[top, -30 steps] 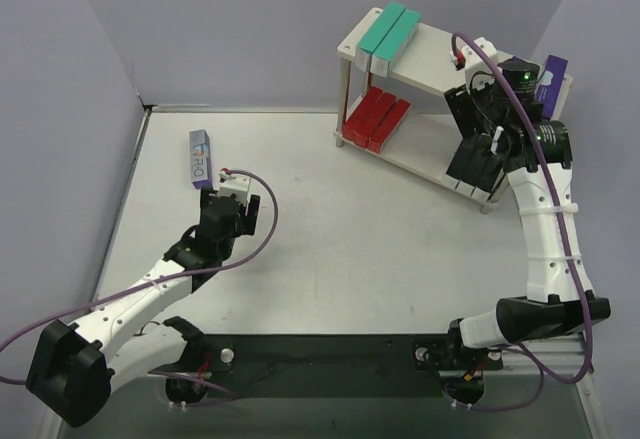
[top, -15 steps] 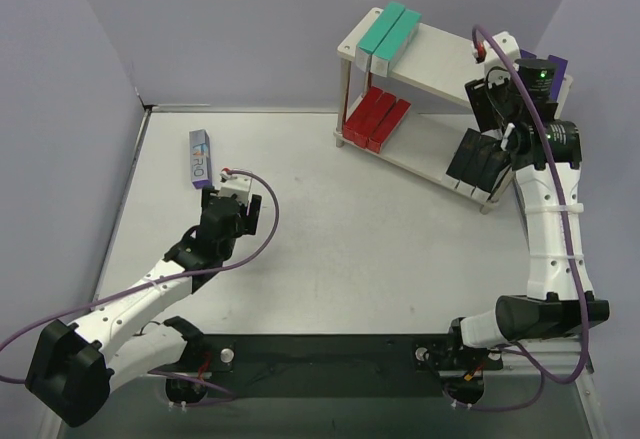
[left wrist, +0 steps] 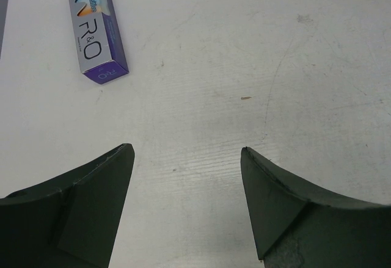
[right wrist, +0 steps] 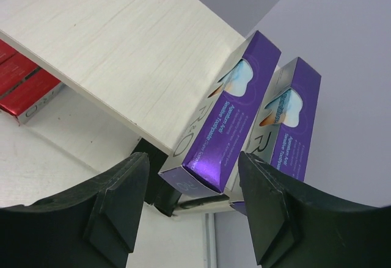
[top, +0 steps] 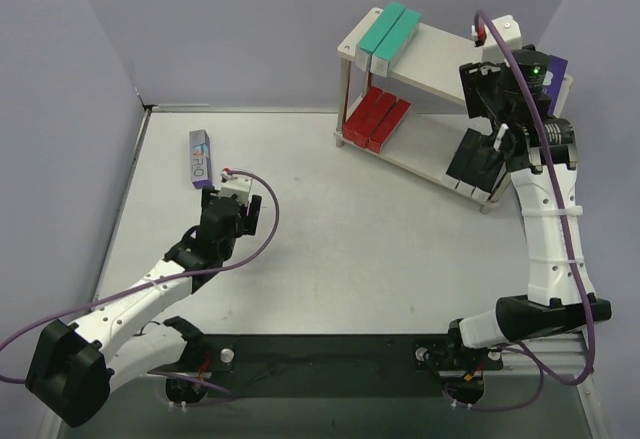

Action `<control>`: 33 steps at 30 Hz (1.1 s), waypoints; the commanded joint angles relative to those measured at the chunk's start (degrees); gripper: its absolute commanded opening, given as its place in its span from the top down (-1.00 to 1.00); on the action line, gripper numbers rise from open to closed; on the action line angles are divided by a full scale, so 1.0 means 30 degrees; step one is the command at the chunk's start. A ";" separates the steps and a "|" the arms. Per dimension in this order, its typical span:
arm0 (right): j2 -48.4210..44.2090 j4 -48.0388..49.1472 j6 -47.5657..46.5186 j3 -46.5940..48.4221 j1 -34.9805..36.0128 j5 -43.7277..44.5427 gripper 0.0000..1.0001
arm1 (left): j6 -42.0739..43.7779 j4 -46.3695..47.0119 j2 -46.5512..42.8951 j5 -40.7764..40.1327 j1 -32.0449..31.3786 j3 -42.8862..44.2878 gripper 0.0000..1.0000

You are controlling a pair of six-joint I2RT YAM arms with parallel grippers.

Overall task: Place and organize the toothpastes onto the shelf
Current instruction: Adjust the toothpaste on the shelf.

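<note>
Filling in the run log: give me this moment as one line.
left gripper open, empty, near loose purple carton | right gripper open at two purple cartons on shelf top | teal cartons, red cartons shelved

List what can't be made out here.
- Top view: black cartons on the shelf's lower board, partly behind the right arm; count unclear.
- Top view: purple cartons on the upper board, mostly behind that arm's wrist.
- Left wrist view: table carton, far end cut off by the top edge.
- Right wrist view: red cartons cut by the left edge.
</note>
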 commanded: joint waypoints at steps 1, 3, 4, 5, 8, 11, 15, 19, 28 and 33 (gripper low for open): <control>0.0798 0.1568 0.0054 0.0990 0.0842 0.3784 -0.20 | 0.0337 0.0713 -0.0218 -0.0443 -0.0092 0.0194 -0.62; 0.1325 0.2297 -0.0007 0.1195 0.1075 0.5019 -0.18 | 0.0338 0.0508 -0.0305 -0.0619 -0.0121 0.0253 -0.63; 0.1472 0.2476 -0.0065 0.1283 0.1077 0.5809 -0.15 | 0.0367 0.0449 -0.0363 -0.0707 -0.0121 0.0311 -0.63; 0.1793 0.2652 -0.0239 0.1342 0.1077 0.6252 -0.14 | 0.0396 0.0362 -0.0596 -0.0824 -0.0179 0.0370 -0.62; 0.2641 0.2859 -0.0503 0.1985 0.0990 0.7219 -0.12 | 0.0367 -0.0306 -0.0948 -0.1351 -0.0209 0.0457 -0.62; 0.3433 0.2801 -0.0739 0.2688 0.0931 0.7487 -0.11 | 0.0338 -0.0547 -0.1270 -0.1762 -0.0209 0.0574 -0.62; 0.4285 0.2567 -0.0681 0.3421 0.0872 0.7429 -0.11 | 0.0250 -0.0548 -0.1623 -0.1470 -0.0268 0.0546 -0.62; 0.5337 0.2332 -0.0710 0.4299 0.0872 0.7866 -0.10 | 0.0250 -0.0226 -0.1682 -0.1294 -0.0355 0.0371 -0.62; 0.6103 0.1922 -0.0711 0.4361 0.0375 0.8190 0.04 | 0.0426 0.0039 -0.1301 -0.1294 -0.0560 0.0253 -0.62; 0.5839 0.1863 -0.0593 0.3453 -0.0035 0.8044 0.13 | 0.0426 0.0068 -0.1272 -0.1090 -0.0589 0.0223 -0.62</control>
